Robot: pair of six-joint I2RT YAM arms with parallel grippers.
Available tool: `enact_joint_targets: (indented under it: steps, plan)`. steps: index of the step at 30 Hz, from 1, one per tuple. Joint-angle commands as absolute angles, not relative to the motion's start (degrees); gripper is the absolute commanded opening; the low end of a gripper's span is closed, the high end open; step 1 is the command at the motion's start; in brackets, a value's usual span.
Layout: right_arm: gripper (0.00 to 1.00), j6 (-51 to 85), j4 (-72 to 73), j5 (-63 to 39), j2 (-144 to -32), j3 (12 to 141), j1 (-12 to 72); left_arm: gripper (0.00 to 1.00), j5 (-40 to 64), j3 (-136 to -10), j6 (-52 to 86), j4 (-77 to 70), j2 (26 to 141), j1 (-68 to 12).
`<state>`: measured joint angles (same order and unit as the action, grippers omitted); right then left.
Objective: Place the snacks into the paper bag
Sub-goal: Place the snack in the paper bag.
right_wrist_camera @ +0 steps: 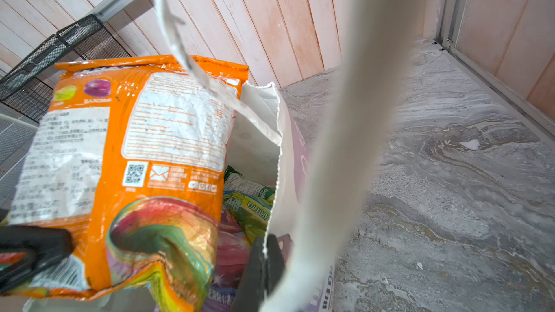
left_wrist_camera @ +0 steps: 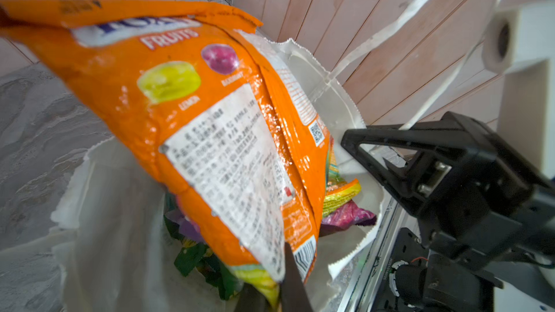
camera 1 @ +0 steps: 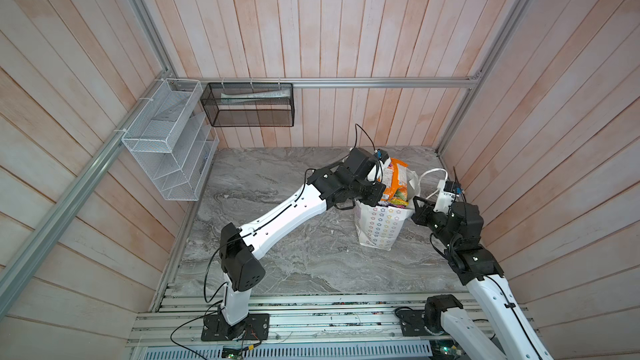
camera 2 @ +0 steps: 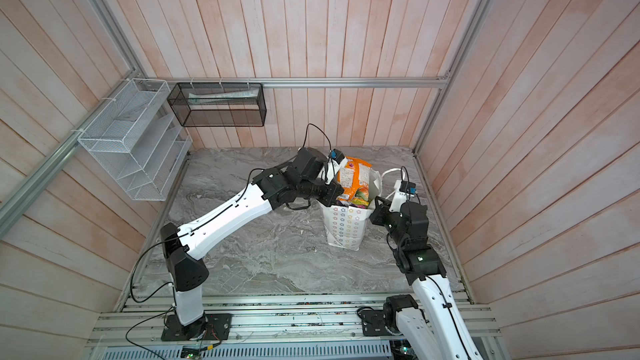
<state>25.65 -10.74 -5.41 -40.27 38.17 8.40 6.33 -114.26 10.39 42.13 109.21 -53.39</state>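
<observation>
Left gripper (left_wrist_camera: 280,283) pinches a corner of orange pouch (left_wrist_camera: 186,109) over paper bag (left_wrist_camera: 336,115).

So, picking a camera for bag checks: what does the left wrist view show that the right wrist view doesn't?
Left wrist only: FRUITS lettering on the glossy orange candy pouch; the right gripper's black body. Right wrist only: the black mesh basket; APPLE TEA lettering on a yellow-green pouch. Both: the orange pouch standing in the white paper bag.

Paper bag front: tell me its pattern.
The paper bag is white with rows of pastel star-flower outlines, clearest in a top view.
</observation>
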Motion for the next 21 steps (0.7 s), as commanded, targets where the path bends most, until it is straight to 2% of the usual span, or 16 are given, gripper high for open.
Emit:
enact_joint_targets:
  steps: [1, 6, 13, 19, 21]
  plan:
    - [0.0, 24.86, -8.93, -4.66, -39.64, 37.89, 7.98, 0.0, -1.35, -110.96, 6.0, 39.25, 107.52, -54.22]
    - [0.0, 24.81, -8.9, -4.75, -39.55, 37.97, 8.0, 0.0, -5.68, -104.25, 3.09, 29.99, 103.48, -56.58]
    - [0.0, 24.8, -8.89, -4.51, -39.66, 37.89, 8.0, 0.0, -7.64, -86.77, -8.29, 8.64, 96.97, -56.82]
    - [0.0, 24.81, -8.96, -4.66, -39.63, 37.89, 8.0, 0.0, -9.93, -86.04, -13.57, 7.59, 99.97, -56.69]
    - [0.0, 24.81, -8.84, -4.66, -39.64, 37.89, 8.0, 0.04, -11.28, -87.26, -13.9, 7.95, 101.37, -56.61]
